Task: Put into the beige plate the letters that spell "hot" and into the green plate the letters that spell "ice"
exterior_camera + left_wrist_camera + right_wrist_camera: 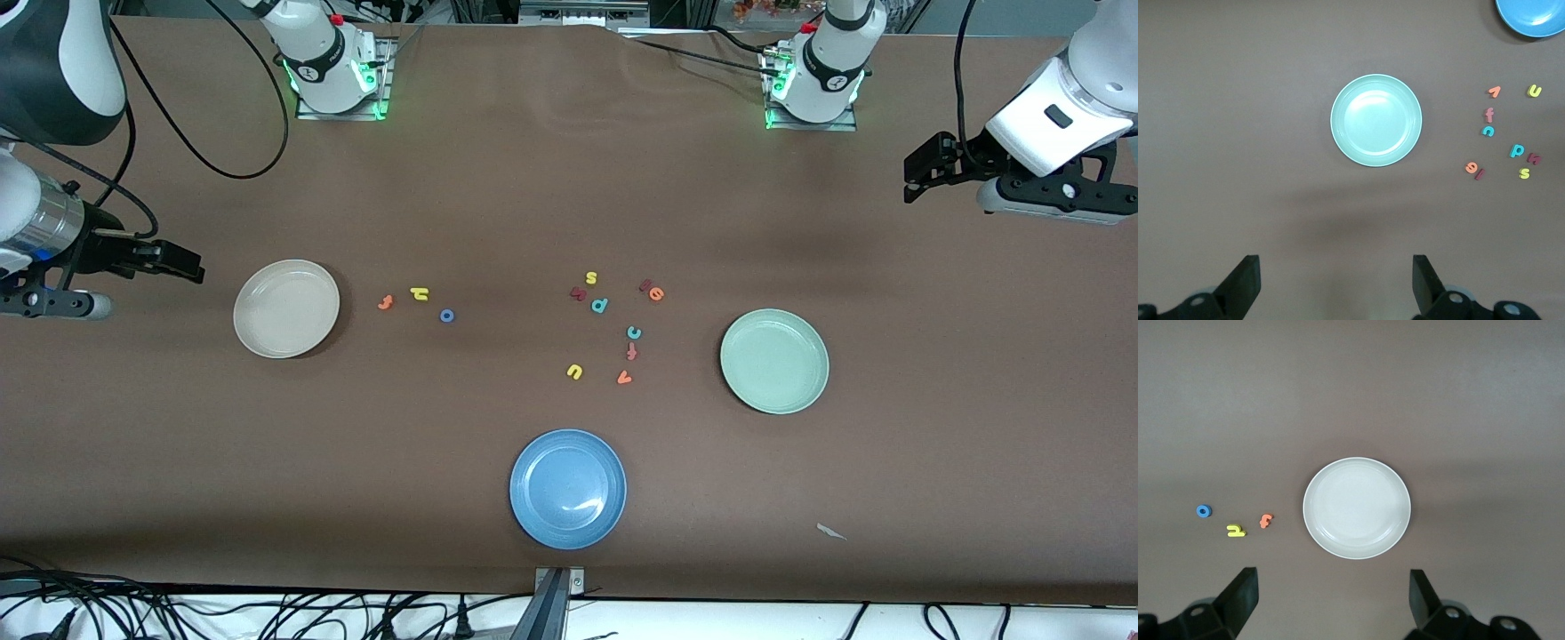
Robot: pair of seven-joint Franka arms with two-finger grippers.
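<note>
The beige plate (286,308) (1357,508) lies empty toward the right arm's end. Beside it lie the orange "t" (385,302) (1265,520), yellow "h" (420,293) (1236,531) and blue "o" (446,316) (1203,511). The green plate (774,361) (1376,120) lies empty toward the left arm's end. Near it lie the maroon "i" (645,285) (1480,175), orange "e" (656,294) (1470,167) and teal "c" (634,332) (1488,131). My left gripper (916,173) (1336,280) hangs open over bare table. My right gripper (182,262) (1333,597) hangs open beside the beige plate, holding nothing.
A blue plate (568,488) sits nearest the front camera. Other letters lie mid-table: yellow "s" (591,277), teal "p" (600,305), yellow "u" (574,372), orange "v" (624,378), a pink "f" (632,351). A paper scrap (831,532) lies near the front edge.
</note>
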